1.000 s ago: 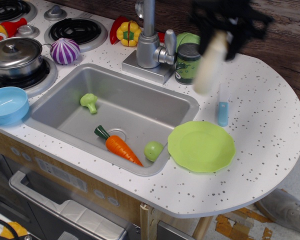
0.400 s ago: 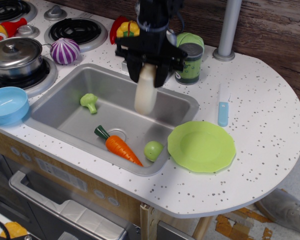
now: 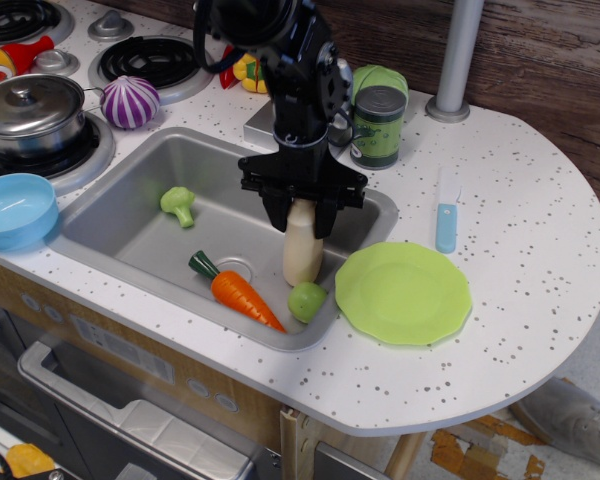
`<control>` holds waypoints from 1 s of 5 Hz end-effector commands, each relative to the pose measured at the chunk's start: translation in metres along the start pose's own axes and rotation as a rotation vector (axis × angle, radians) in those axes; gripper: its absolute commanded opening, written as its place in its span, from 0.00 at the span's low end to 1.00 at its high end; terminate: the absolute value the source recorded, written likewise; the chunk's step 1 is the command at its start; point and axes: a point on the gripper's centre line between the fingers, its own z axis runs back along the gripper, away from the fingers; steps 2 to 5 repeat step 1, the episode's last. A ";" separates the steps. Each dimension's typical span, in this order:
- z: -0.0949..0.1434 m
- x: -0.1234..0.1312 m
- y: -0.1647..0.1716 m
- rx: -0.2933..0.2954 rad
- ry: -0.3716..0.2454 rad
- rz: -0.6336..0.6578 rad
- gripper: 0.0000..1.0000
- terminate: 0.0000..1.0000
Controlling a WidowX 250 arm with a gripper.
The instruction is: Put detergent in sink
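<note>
Inside the sink (image 3: 130,225), toward its 4 o'clock corner, the detergent (image 3: 302,252) is held upright by the gripper (image 3: 302,205), whose fingers are clamped on the bottle's upper part. A second ago the bottle was blurred in transit above the counter at the basin's 2 o'clock, near the dark green can (image 3: 377,125); less than half a second ago it hung over the middle of the basin. It has since been carried lower and toward the near right corner, so that its base now appears to be at or just above the basin floor, though contact cannot be confirmed. A green ball (image 3: 307,300) lies just beside the base at 6 o'clock, and the carrot (image 3: 237,290) lies at 8 o'clock, near the drain. The broccoli (image 3: 178,204) is well apart at 10 o'clock. The carry is judged nearly finished: only release and withdrawal are left. Tipping against the ball could follow release.
</note>
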 end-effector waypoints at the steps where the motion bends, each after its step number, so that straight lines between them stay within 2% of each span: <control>1: -0.001 0.012 0.005 -0.030 -0.050 -0.037 1.00 1.00; 5: -0.001 0.012 0.005 -0.030 -0.050 -0.037 1.00 1.00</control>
